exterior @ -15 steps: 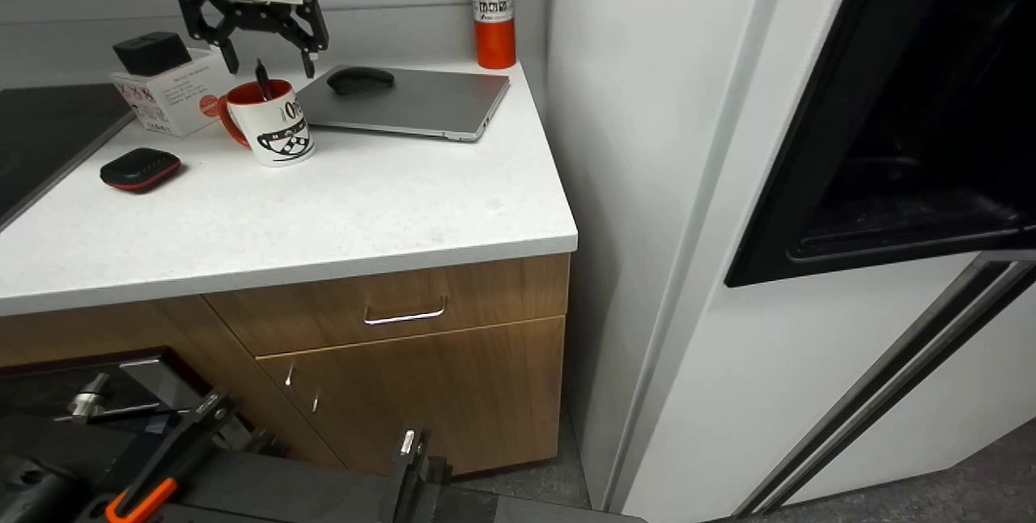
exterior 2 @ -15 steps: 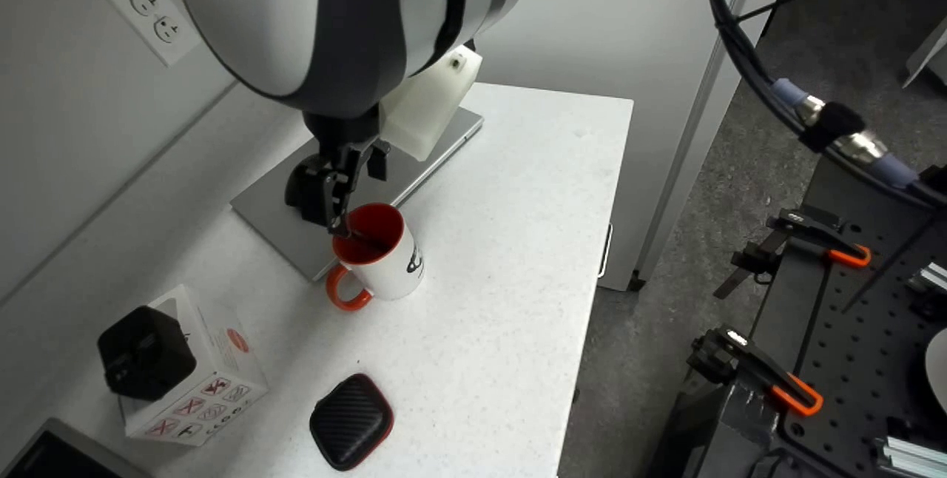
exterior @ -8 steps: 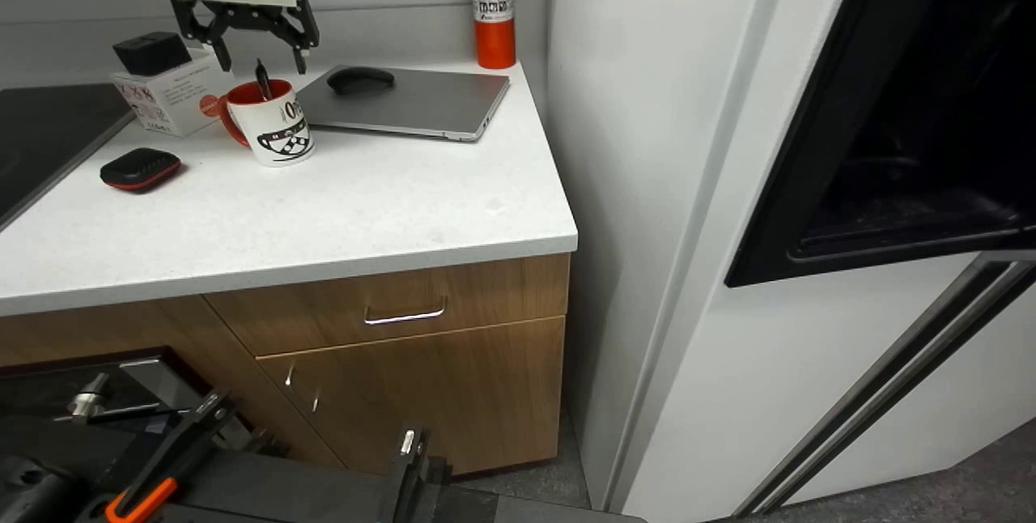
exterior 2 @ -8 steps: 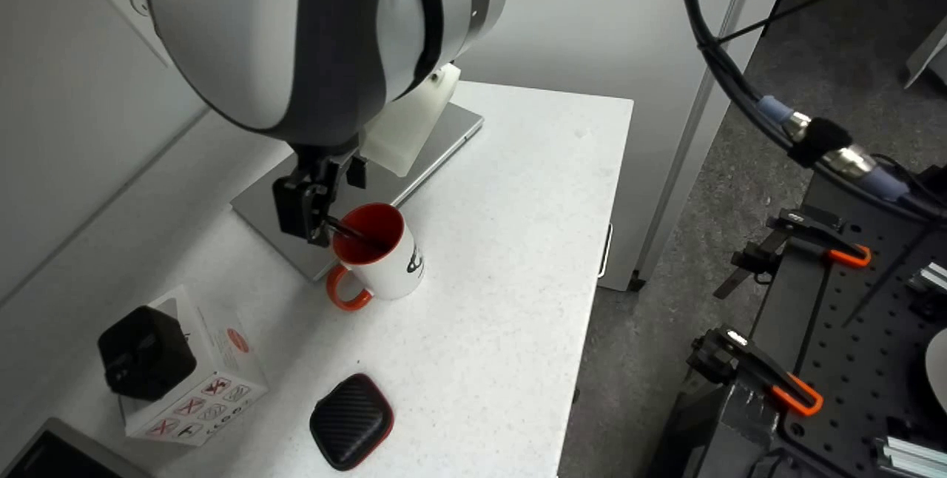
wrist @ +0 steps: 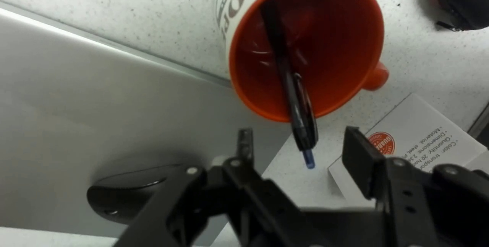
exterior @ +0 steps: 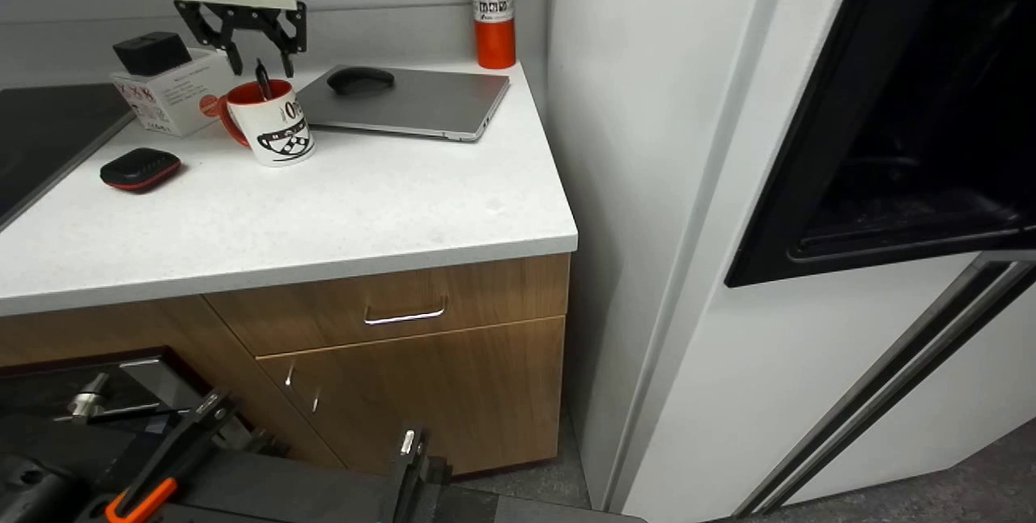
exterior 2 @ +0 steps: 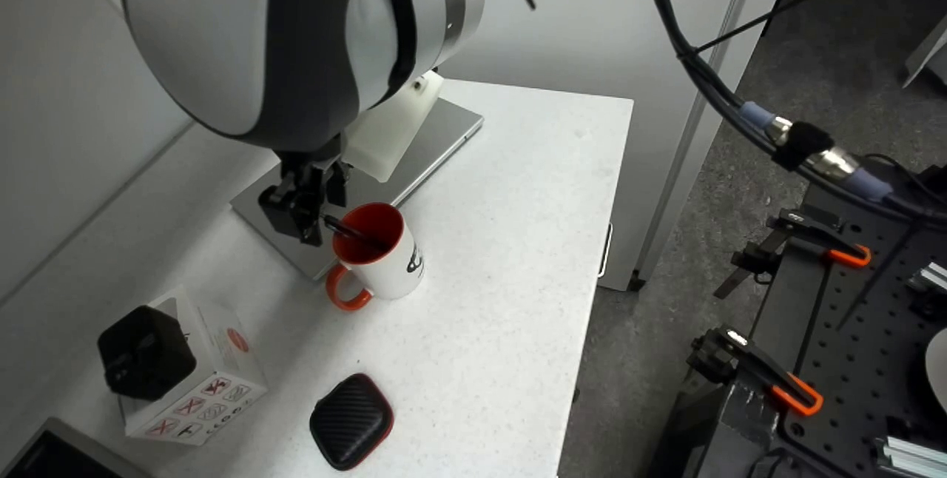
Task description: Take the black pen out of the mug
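Note:
The white mug (exterior: 271, 122) with red inside and red handle stands upright on the counter; an exterior view (exterior 2: 399, 267) and the wrist view (wrist: 336, 44) also show it. The black pen (exterior: 263, 82) leans inside, its blue-tipped end above the rim; an exterior view (exterior 2: 344, 229) and the wrist view (wrist: 290, 94) also show it. My gripper (exterior: 262, 71) is above the mug, pointing down, partly open and holding nothing. In the wrist view (wrist: 298, 140) the pen's top end shows between the two fingers, with gaps on both sides. The pen's lower end is in shadow.
A grey laptop (exterior: 405, 102) with a black mouse (exterior: 360, 79) lies behind the mug. A white box (exterior: 174, 98) with a black block (exterior: 151, 53) on top stands beside it. A black oval case (exterior: 140, 169) lies nearby. A red extinguisher (exterior: 495, 37) stands at the back.
The arm has moved left in an exterior view, toward the wall, and slightly lower. The fingers have come closer together but stay apart. The mug and pen look unmoved.

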Controlling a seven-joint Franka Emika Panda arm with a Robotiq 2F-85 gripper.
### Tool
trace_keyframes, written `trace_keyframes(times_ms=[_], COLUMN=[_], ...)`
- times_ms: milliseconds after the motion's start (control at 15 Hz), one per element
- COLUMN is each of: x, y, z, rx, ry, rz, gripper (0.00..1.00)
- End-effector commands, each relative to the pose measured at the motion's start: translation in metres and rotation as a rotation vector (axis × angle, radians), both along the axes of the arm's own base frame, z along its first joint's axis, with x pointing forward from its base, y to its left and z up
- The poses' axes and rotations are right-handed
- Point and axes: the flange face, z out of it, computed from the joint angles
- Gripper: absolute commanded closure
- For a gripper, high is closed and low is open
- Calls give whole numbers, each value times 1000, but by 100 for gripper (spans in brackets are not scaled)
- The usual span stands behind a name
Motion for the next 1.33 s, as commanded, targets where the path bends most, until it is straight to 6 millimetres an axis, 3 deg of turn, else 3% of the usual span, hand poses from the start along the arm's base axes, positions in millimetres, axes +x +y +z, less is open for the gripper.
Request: trace_keyframes(times_ms=[0, 267, 333, 667, 1067, 1267], x=[11, 11, 11, 4, -26, -46], y=[-1, -5, -6, -7, -6, -16], z=[1, 4, 5, 19, 87, 122], rx=[26, 29, 29, 26, 23, 21], ry=[-29, -30, -28, -45, -185, -250], rz=[-1, -12, -17, -20, -31, -67], gripper=[66, 97, 100, 100, 99, 99])
